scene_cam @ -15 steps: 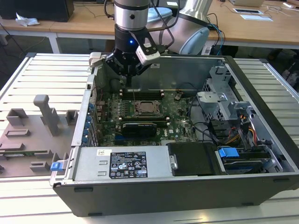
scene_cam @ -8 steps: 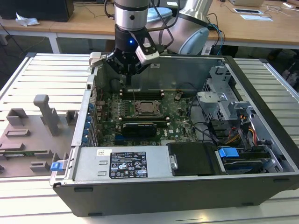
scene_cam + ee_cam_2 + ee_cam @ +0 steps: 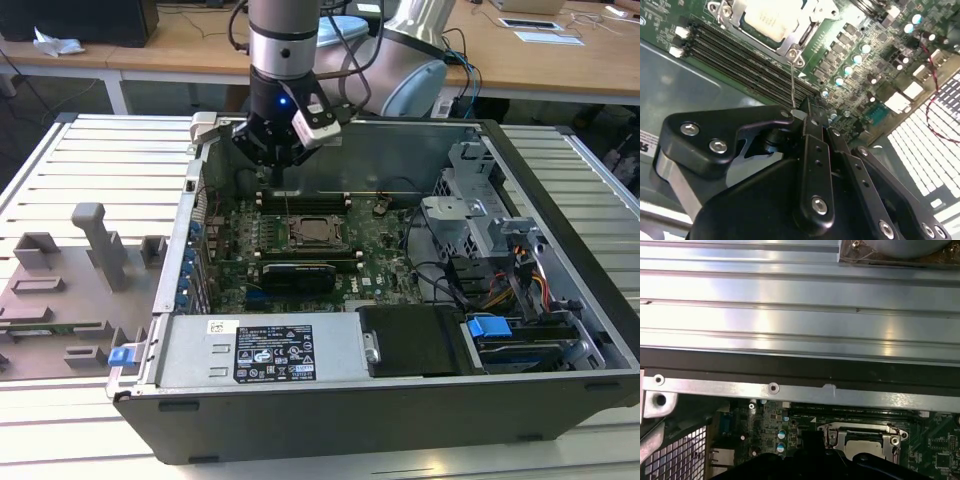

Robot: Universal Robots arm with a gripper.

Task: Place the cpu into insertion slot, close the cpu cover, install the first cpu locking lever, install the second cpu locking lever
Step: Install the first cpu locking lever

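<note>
Inside the open computer case (image 3: pixel 560 300), the cpu (image 3: pixel 311 231) sits in the insertion slot (image 3: pixel 296 243) on the green motherboard (image 3: pixel 385 255), with the cpu cover (image 3: pixel 812 24) closed over it. Above the memory slots (image 3: pixel 740 60) hangs the gripper (image 3: pixel 272 172), its jaws pinched on a thin locking lever (image 3: pixel 792 82) that rises from the socket's corner.

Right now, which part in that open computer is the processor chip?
Find the green board lying flat inside the open case. Near its middle, below the gripper, sits the cpu, a pale metal square in a silver frame, unlike the long black slots beside it.
</note>
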